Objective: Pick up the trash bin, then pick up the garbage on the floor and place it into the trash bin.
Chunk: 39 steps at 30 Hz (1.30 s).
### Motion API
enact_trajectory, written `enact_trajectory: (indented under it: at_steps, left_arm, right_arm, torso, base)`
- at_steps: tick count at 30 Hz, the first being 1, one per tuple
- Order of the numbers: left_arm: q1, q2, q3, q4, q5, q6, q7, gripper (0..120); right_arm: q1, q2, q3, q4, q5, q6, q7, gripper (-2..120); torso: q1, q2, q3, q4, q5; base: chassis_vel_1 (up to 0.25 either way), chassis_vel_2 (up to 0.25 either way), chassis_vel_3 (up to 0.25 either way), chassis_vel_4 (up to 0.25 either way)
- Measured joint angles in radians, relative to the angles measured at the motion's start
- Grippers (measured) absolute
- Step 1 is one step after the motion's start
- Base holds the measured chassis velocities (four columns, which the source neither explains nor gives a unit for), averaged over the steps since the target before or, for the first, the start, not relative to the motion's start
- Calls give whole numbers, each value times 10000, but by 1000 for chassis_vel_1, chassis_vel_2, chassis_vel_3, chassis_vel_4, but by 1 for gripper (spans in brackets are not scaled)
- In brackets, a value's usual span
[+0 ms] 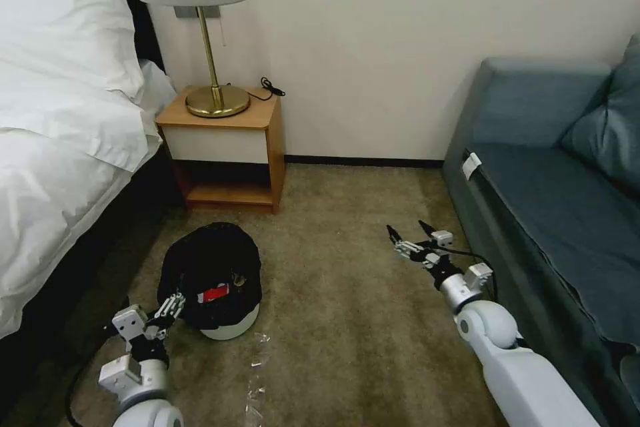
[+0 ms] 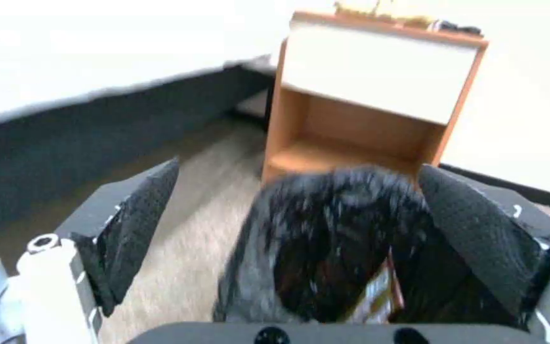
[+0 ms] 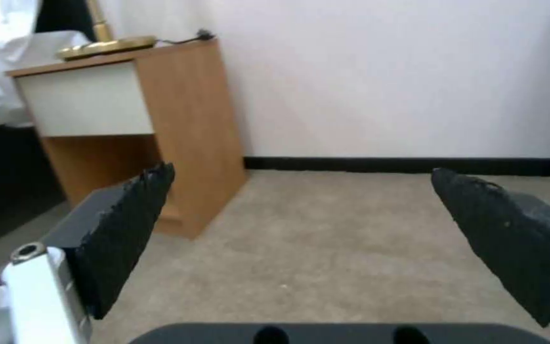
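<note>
Bin [image 1: 213, 280] sits apparently between spread left fingers [image 2: 479, 239].

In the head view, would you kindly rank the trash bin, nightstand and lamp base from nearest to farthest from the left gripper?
From the left gripper:
1. Trash bin, right at its fingertips on the carpet.
2. Nightstand, beyond the bin by the wall.
3. Lamp base, atop the nightstand.

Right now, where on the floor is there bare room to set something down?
The carpet is bare between the nightstand and the sofa, ahead of the open right gripper. It is crowded lower left: the trash bin sits by the bed with the open left gripper at its rim, and clear plastic litter lies beside it.
</note>
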Motion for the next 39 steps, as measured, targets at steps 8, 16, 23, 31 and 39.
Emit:
enact_trajectory:
  at_steps: [8, 16, 23, 31, 39]
  left_arm:
    - [409, 356, -331, -696, 1200, -516, 186, 100]
    - [1671, 799, -484, -1053, 1056, -861, 964, 100]
    - [2171, 962, -572, -1140, 1005, -968, 1296, 100]
    - [2172, 965, -579, -1140, 1003, -970, 1312, 100]
    - [2145, 958, -579, -1130, 988, -967, 1304, 100]
  right_arm:
    - [-689, -319, 645, 499, -66, 16, 378, 100]
    - [-931, -487, 933, 457, -337, 126, 465, 100]
    - [-948, -295, 1054, 238, -375, -11, 120, 100]
    - [-939, -275, 1068, 212, -372, -58, 53, 100]
    - [-930, -271, 1066, 206, -367, -66, 46, 100]
  torso:
    - [0, 0, 0, -1, 0]
    - [0, 0, 0, 1, -1]
    - [0, 0, 1, 1, 0]
    - [0, 0, 1, 1, -1]
    - [1, 0, 1, 1, -1]
  base:
    - [0, 0, 0, 0]
    - [0, 0, 0, 0]
    - [0, 0, 0, 0]
    - [0, 0, 0, 0]
    - [0, 0, 0, 0]
